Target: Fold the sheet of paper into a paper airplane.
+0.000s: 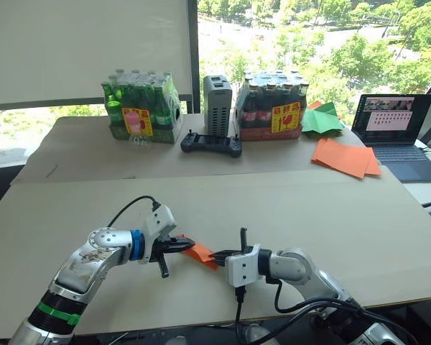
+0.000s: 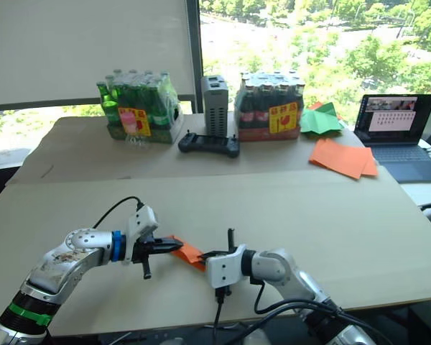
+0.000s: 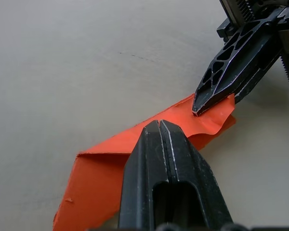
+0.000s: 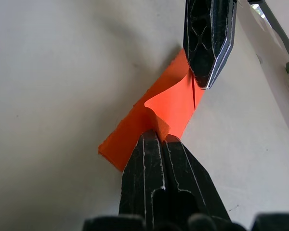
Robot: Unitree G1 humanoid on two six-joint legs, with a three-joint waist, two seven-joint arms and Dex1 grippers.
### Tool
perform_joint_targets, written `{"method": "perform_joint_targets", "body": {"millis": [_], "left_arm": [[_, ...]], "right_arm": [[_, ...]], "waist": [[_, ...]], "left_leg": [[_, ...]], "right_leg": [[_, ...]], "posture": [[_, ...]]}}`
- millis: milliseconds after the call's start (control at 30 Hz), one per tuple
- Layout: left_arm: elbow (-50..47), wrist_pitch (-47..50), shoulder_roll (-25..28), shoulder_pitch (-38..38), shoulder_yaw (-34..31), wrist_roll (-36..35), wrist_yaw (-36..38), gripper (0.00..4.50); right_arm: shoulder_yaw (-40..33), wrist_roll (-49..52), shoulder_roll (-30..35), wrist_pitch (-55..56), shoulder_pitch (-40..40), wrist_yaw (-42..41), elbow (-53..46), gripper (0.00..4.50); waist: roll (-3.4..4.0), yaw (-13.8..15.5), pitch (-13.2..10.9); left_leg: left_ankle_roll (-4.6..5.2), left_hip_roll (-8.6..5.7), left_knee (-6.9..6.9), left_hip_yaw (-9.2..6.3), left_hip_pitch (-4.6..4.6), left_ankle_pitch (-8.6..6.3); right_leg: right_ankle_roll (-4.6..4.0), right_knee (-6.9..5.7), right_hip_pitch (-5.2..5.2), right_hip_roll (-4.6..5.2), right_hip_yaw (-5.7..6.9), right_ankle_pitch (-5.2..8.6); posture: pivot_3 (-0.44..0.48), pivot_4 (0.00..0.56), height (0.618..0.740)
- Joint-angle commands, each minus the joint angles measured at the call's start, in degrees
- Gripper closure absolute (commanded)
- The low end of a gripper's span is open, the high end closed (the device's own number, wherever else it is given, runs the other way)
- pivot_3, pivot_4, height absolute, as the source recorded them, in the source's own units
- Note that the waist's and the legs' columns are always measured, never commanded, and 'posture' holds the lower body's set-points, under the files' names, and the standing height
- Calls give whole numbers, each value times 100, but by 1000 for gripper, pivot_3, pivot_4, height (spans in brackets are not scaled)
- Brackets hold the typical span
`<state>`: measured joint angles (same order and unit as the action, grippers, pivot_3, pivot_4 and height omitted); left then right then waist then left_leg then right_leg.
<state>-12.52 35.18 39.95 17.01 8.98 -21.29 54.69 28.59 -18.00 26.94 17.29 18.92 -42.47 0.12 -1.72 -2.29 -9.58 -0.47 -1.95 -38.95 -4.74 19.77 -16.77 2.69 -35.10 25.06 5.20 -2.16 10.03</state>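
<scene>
Left gripper [image 2: 174, 246] and right gripper [image 2: 210, 255] hold the paper airplane [image 2: 187, 252] between them just above the table [image 2: 309, 215].

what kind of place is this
Probably an office or lab set up for robot trials: a broad table by a large window over trees, an open laptop, shrink-wrapped packs of bottles and spare coloured paper.
</scene>
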Motion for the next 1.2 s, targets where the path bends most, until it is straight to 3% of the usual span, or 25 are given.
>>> {"method": "perform_joint_targets", "body": {"millis": [33,233,467,567,733,1200], "left_arm": [[73,-161,-56,181,36,94,45,4500],[217,-341,-19,114,149,252,172,4500],[531,-623,-120,74,310,536,165,4500],[640,-766,-150,21,382,685,147,4500],[712,-843,-239,7,402,776,75,4500],[708,-920,-280,-75,382,906,37,4500]], "right_arm": [[-52,196,-20,-462,-75,-264,-258,3891],[-520,1386,-260,-2374,-151,-723,-1422,1991],[-696,2107,-368,-4375,123,-792,-2472,1991],[-590,1863,-517,-4973,336,-427,-2390,2741],[-234,1466,-636,-5248,479,-8,-2122,4462],[305,1082,-753,-5550,526,295,-1609,4486]], "waist": [[0,1,0],[0,4,0],[0,12,0],[0,13,0],[0,15,0],[1,12,1]], "left_leg": [[0,0,0,0,0,0],[1,1,1,-2,4,0],[1,0,0,-4,7,0],[1,0,0,-3,7,0],[0,-1,0,-3,8,0],[0,-2,-1,-2,5,0]], "right_leg": [[0,0,0,0,0,0],[0,1,4,0,0,0],[0,0,8,0,2,0],[0,0,8,0,2,0],[0,0,9,2,2,0],[0,-2,8,4,2,0]], "posture": [[0,150,723],[0,150,723],[0,150,723],[0,150,723],[0,150,723],[0,150,723]]}}
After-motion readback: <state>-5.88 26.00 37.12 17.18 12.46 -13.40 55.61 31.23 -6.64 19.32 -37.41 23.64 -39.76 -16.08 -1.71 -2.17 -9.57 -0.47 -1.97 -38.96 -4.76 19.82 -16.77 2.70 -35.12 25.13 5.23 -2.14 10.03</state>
